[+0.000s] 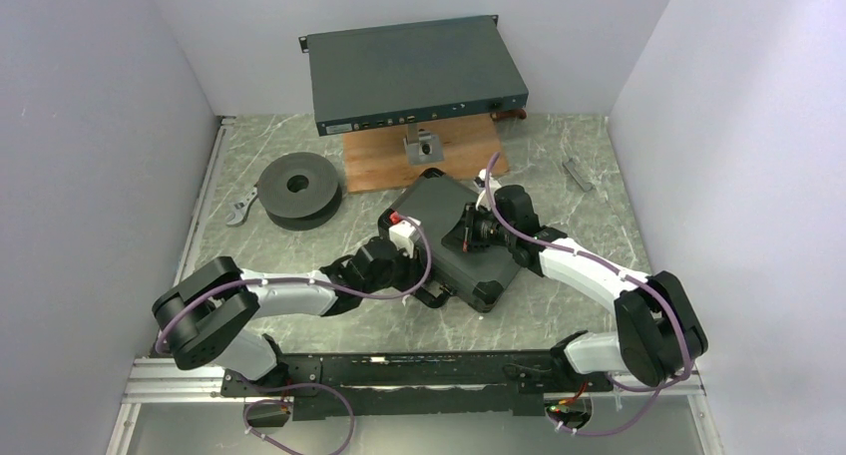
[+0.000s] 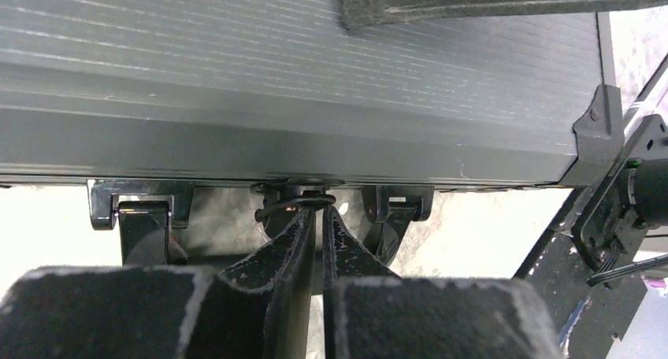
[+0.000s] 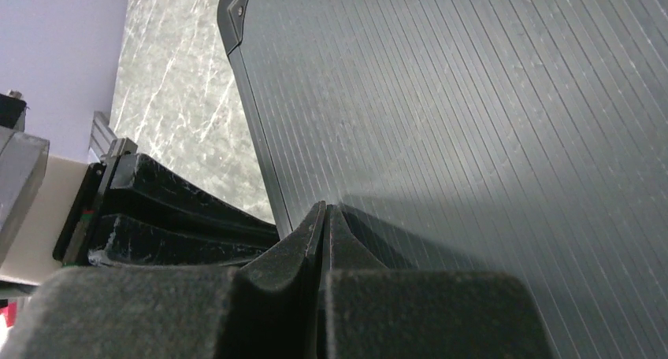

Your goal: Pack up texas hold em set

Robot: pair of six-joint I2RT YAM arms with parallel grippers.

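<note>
- At upper centre we see a grey electronics box [image 1: 409,76] above a wooden board [image 1: 419,161], a dark spool [image 1: 297,188] to their left.
- The black case [image 1: 477,270] lies closed mid-frame, ribbed lid up.
- Left gripper [image 2: 318,209] clenched at its latch edge; right gripper [image 3: 324,211] clenched, tips on the lid.

Top view's evenly lit and sharp. In the left wrist view, the patches below the ribbed black hard case [image 2: 315,83] blow out white, and the near foreground's blurry.
</note>
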